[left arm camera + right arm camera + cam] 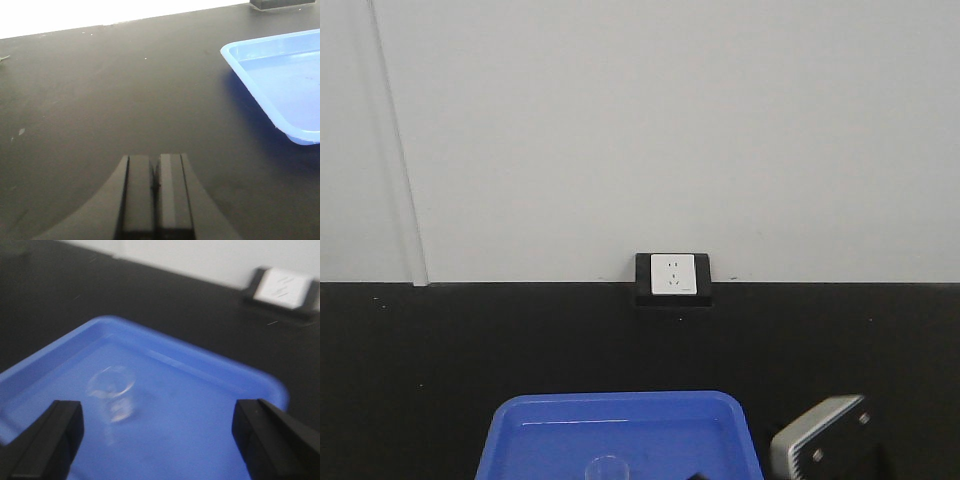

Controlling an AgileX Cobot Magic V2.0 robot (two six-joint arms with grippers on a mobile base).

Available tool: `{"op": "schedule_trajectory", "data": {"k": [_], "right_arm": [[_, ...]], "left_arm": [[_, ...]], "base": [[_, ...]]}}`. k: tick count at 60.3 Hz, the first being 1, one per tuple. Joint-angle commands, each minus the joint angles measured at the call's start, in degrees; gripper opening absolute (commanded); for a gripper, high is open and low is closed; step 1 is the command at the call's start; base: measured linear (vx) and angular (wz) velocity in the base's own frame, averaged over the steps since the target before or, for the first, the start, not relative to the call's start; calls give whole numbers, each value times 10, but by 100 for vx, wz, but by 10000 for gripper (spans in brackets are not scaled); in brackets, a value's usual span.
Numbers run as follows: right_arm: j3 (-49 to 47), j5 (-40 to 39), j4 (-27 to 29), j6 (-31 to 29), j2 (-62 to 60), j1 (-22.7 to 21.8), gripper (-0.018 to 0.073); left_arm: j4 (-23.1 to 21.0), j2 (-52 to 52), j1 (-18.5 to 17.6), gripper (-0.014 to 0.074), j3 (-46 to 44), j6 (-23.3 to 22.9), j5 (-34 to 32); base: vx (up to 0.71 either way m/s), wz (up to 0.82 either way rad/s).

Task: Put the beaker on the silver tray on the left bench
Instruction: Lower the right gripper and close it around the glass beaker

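Note:
The small clear glass beaker (112, 396) stands upright in the blue plastic tray (210, 390), toward its left side; its rim also shows at the bottom of the front view (608, 467). My right gripper (159, 432) is open wide above the tray, and the beaker stands ahead of it, nearer the left finger (50, 440), untouched. My left gripper (155, 192) is shut and empty over the bare black bench (100, 100), left of the blue tray (280, 80). The silver tray is out of view.
A white wall socket in a black box (672, 277) sits at the back of the bench against the white wall; it also shows in the right wrist view (282, 287). Part of my right arm's grey housing (820, 440) is at the front view's lower right.

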Motion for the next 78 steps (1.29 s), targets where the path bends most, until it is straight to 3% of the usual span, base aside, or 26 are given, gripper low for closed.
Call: {"op": "schedule_trajectory", "data": {"k": [1,19,48,66,71,78], "right_arm": [[1,-133,-4,-1,48,32,607],[-38,-251,-1,16,223,49,594],[-227,-195,-1,61,382,49,594],[-290,-183,-1,61,438,49,587],[-300,-181,-1,61,443,49,552],[-300,-191,11,61,444,49,384]], "left_arm": [[-1,-4,-4,1,11,-1,-43],[-1,-4,-4,1,11,-1,-43],[-1,-4,-4,1,11,-1,-43],[-1,-4,-4,1,11,-1,-43],[-1,-4,-4,1,11,-1,-43],[-1,-4,-4,1,11,-1,-43]], "base": [[0,0],[0,0],[0,0],[0,0],[0,0],[0,0]]}}
